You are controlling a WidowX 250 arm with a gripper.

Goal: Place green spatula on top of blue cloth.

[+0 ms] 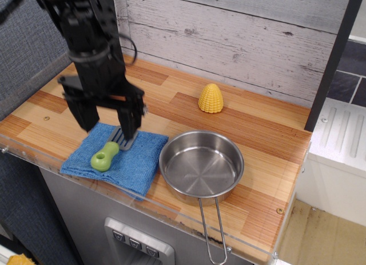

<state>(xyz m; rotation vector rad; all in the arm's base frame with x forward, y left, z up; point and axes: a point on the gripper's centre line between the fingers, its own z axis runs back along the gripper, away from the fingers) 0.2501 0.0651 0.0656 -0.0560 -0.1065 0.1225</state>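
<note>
The green spatula (pixel 108 153) lies flat on the blue cloth (pixel 123 165), its lime-green handle with the hole toward the front left and its grey slotted blade toward the back. The cloth lies at the counter's front left edge, beside the steel pan. My gripper (pixel 108 117) hangs just above the spatula's blade end. It is open and empty, with one finger to the left of the cloth's back edge and one finger (pixel 130 117) over the blade.
A round steel pan (pixel 201 163) with a long wire handle sits right of the cloth. A yellow corn cob (pixel 211 98) stands behind it. A plank wall runs along the back. The counter's front edge has a clear plastic lip (pixel 171 210).
</note>
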